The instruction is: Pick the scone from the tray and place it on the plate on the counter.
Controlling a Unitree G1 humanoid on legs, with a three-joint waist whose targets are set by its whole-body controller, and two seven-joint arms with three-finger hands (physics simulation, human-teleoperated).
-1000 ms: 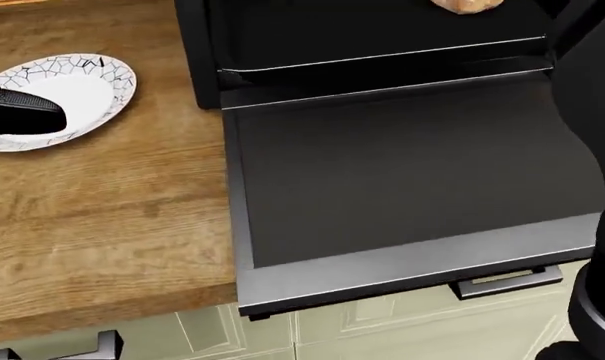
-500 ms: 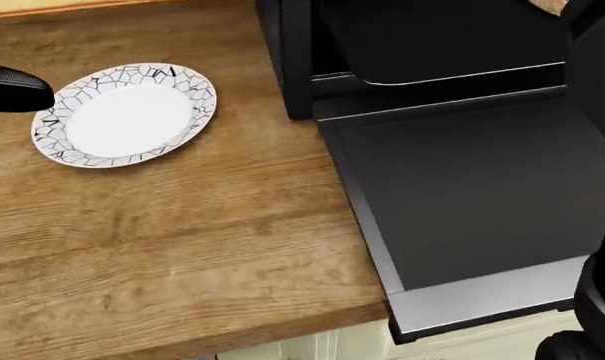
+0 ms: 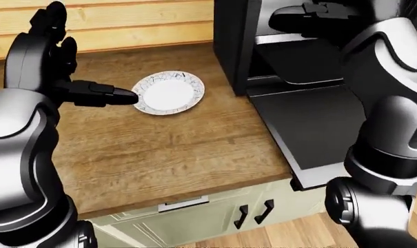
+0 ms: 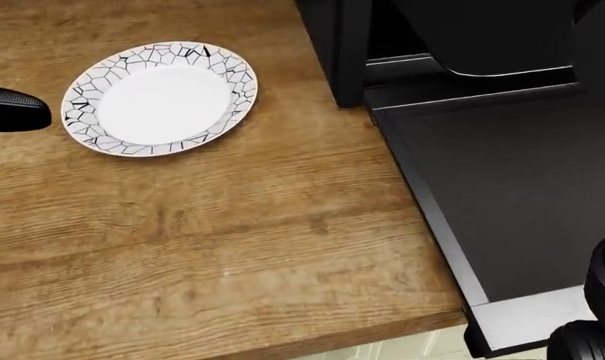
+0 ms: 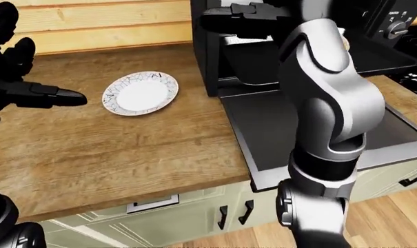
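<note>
plate (image 4: 160, 97) sits bare on the wooden counter (image 4: 232, 247), left of the open black oven (image 3: 312, 124). scone is partly visible behind the right arm. left hand (image 3: 56, 67) hovers spread open beside it; right hand (image 5: 242, 15) hovers in front of the oven, grip unclear.

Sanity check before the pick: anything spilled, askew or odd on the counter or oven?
Nothing stands out. The plate lies flat and empty on the wooden counter, no spills. The oven door hangs open beside it, as the task needs. The scone is partly visible behind the right arm; the right hand is raised in front of the oven, the left hand hovers open.
</note>
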